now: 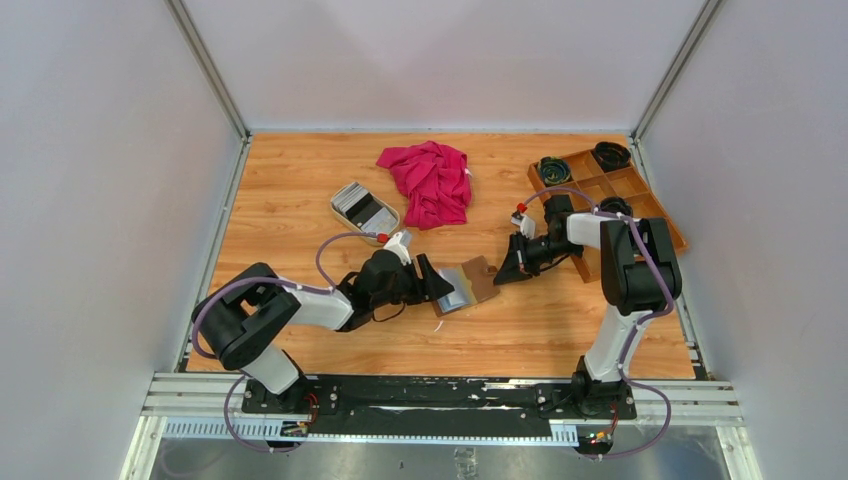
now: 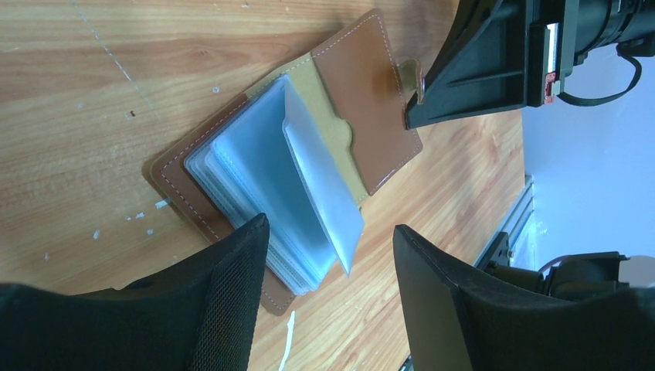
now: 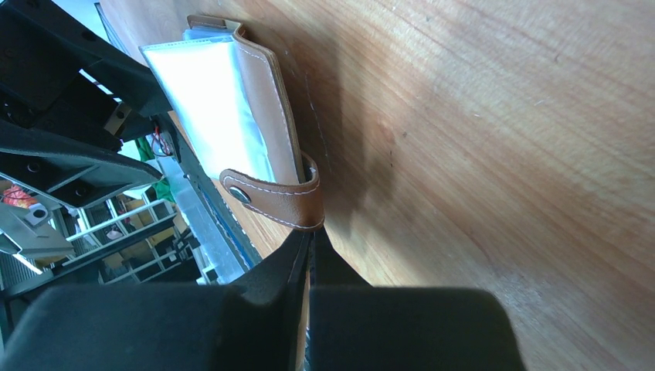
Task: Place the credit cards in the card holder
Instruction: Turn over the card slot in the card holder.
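- Holding open the small brown leather folding card holder (image 2: pixel 363 100) looks like the step in hand. It lies flat near the middle of the wooden surface (image 1: pixel 290 170), between the two arms, with its clear plastic sleeves (image 2: pixel 263 170) fanned upward.
- Left hand (image 2: pixel 330 230) is open, with fingers either side of the sleeves' near edge. It grips nothing and has no card in it.
- Right hand (image 3: pixel 310 249) is closed, its tips touching the holder's brown snap tab (image 3: pixel 278 202). Cannot tell if the tab is pinched or only pinned down.
- Thin grey, white and dark plastic credit cards (image 1: pixel 360 203) sit stacked in the beige oval dish (image 1: pixel 338 210), well apart from the holder, further back and to the left.
- Cannot tell if any sleeve is already filled.
- Judgement: early in the task, holder prepped, no card on its way yet.
- Next move likely calls for the left hand to reach the dish, pinch one card by its edge, and line it up with a sleeve mouth.
- Right hand should pin the tab so the holder does not slide.
- Risk: sleeves flop shut and the card misses the slot.
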Robot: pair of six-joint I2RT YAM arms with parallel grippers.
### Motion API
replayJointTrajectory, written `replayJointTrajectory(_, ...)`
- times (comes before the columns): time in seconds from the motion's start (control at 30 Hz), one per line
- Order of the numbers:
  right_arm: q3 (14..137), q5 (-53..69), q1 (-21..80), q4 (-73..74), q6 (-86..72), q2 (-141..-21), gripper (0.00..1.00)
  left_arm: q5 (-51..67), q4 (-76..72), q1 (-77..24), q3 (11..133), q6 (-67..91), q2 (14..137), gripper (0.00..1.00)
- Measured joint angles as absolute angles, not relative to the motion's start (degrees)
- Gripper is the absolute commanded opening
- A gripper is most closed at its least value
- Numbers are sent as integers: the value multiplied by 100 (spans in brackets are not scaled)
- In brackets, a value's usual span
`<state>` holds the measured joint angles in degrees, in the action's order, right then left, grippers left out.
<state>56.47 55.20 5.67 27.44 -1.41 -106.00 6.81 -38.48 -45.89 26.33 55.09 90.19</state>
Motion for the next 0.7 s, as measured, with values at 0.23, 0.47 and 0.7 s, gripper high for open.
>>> replayJointTrajectory(0.23, 5651, 5520, 567, 2751, -139, -10615, 0, 681, -3769, -4589, 2620, 5564, 8986, 64)
replayJointTrajectory(0.47, 5651, 5520, 567, 2759, -137, -10615, 0, 683, -3778, -4589, 2626, 5625, 9070, 64)
replayJointTrajectory(0.7, 5653, 5483, 548, 2775, -108, -10615, 1, 753, -3927, -4587, 2827, 5758, 9369, 64)
